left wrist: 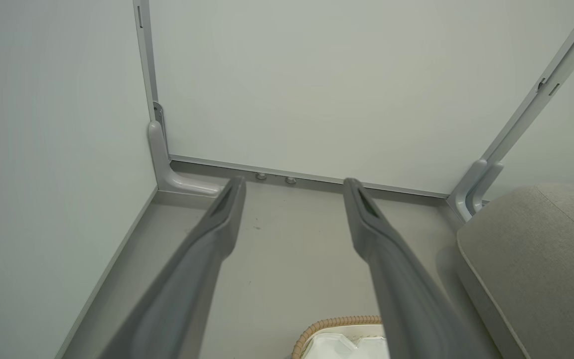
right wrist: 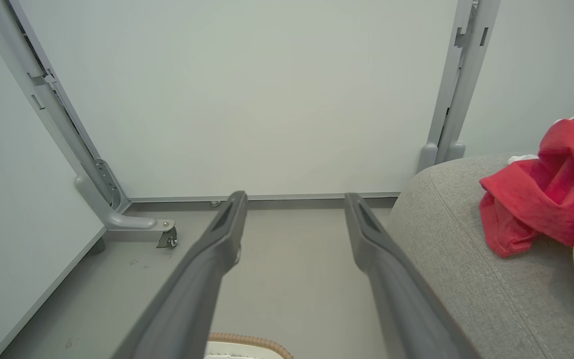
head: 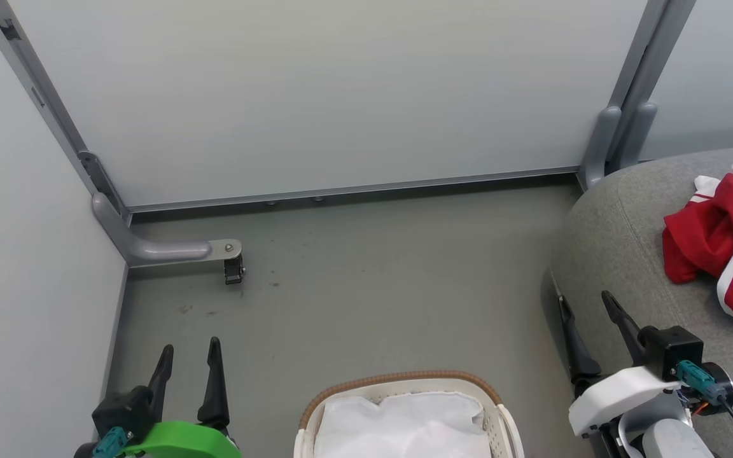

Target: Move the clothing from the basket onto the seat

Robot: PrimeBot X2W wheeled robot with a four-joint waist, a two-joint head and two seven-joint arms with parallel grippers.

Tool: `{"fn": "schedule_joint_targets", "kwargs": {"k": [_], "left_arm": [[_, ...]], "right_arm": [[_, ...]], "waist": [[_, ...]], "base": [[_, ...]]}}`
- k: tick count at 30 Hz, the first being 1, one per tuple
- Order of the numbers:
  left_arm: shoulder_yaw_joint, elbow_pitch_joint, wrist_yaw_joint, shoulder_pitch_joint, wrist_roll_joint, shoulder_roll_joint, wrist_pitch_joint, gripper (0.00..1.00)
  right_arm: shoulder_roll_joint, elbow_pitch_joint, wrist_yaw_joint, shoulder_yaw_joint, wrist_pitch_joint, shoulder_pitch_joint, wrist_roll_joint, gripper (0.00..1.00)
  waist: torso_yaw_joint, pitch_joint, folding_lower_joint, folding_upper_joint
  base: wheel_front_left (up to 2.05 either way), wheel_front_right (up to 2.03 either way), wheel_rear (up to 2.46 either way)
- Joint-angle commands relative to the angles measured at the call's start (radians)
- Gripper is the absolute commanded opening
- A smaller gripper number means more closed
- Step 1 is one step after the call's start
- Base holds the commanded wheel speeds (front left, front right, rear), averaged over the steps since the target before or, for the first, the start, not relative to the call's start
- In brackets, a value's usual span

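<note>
The red clothing with white stripes lies bunched on the grey seat at the right, and shows as clothing on the seat in the right wrist view. The cream basket with a brown rim stands at the bottom centre, holding a white crinkly liner. My left gripper hangs open and empty at the lower left, beside the basket. At the lower right my right gripper is open and empty, close to the seat's front edge.
Pale partition panels close off the back and left. A grey metal foot with a small castor juts onto the grey floor at the left. A second grey post base stands by the seat's far corner.
</note>
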Motion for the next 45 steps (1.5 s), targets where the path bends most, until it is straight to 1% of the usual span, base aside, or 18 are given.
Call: {"fn": "schedule_joint_targets", "kwargs": {"k": [1, 9, 10, 15, 29, 45], "left_arm": [[0.001, 0.004, 0.003, 0.009, 0.003, 0.001, 0.000, 1.00], [-0.008, 0.015, -0.005, 0.006, -0.014, 0.001, 0.000, 1.00], [-0.008, 0.015, -0.002, 0.000, -0.016, 0.000, 0.000, 0.00], [-0.005, 0.054, -0.002, 0.000, -0.031, -0.002, 0.005, 0.00], [0.034, 0.021, -0.008, -0.018, -0.261, -0.002, 0.074, 0.00], [0.072, -0.012, -0.014, -0.036, -0.481, -0.001, 0.140, 0.00]], "right_arm": [[-0.004, -0.003, -0.001, 0.002, -0.005, 0.013, 0.003, 1.00], [-0.004, 0.004, -0.001, 0.011, -0.005, 0.018, 0.007, 1.00], [0.000, 0.004, 0.000, 0.011, 0.000, 0.005, 0.002, 0.00], [0.008, 0.041, 0.000, 0.007, 0.008, 0.020, 0.017, 0.00], [0.006, 0.013, 0.000, -0.018, 0.076, 0.018, 0.281, 0.00], [0.003, -0.014, 0.000, -0.040, 0.140, 0.016, 0.534, 0.00]], "waist": [[0.001, -0.001, 0.0001, 0.0000], [0.003, -0.001, 0.0001, 0.0000], [0.003, -0.002, 0.0001, 0.0000], [0.003, -0.002, 0.0001, 0.0000], [-0.004, 0.001, 0.0001, 0.0000], [-0.011, 0.003, 0.0001, 0.0000]], "base": [[0.00, 0.00, 0.00], [0.00, 0.00, 0.00], [0.00, 0.00, 0.00], [0.00, 0.00, 0.00], [0.00, 0.00, 0.00], [0.00, 0.00, 0.00]]}}
